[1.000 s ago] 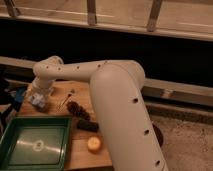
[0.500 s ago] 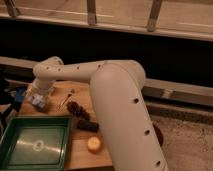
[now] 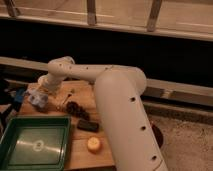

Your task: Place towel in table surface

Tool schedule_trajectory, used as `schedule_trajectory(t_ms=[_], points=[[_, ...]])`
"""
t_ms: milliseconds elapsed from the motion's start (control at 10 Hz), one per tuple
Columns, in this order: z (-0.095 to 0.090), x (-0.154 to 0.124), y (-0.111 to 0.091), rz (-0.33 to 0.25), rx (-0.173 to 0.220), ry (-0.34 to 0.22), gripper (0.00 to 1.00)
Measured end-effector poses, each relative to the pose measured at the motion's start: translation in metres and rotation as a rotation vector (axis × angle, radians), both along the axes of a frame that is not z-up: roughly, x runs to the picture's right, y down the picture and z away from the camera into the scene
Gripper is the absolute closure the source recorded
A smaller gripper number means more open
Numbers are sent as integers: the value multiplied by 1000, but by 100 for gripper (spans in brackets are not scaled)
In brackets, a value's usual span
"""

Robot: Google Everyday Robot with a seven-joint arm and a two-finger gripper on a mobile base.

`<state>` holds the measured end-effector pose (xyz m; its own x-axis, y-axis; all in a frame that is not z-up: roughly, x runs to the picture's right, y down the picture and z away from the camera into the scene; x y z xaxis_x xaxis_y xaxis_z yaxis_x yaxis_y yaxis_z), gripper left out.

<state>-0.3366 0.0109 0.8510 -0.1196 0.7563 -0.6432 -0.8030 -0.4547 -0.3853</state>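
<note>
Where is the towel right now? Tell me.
In the camera view, the towel lies at the far-left corner of the table surface, just beyond the green tray, beneath the gripper.

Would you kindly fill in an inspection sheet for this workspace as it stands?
Surface: wooden table surface, carrying several items.
Job's things: towel crumpled on the wood at the far left, beyond the green tray.
Clutter: green tray front left; dark clump; dark block; yellow round item; small blue object.
Grippers: gripper low, right at the towel.
Cables: nothing seen.
Surroundings: speckled floor on the right; railing posts behind.
</note>
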Motion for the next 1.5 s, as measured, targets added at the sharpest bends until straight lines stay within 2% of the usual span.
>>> schedule_trajectory(t_ms=[200,400,600,800,900,1300,1500], points=[[12,-9,7,8,-21,-28,35],[15,-24,20,6,-47,-59,35],[17,-28,27,8,-66,-71,35],[16,-34,35,-4,-72,-77,48],[13,-35,36,-8,-67,-75,60],[1,-37,20,0,-29,-86,98],[-6,-44,12,-10,-5,-102,100]])
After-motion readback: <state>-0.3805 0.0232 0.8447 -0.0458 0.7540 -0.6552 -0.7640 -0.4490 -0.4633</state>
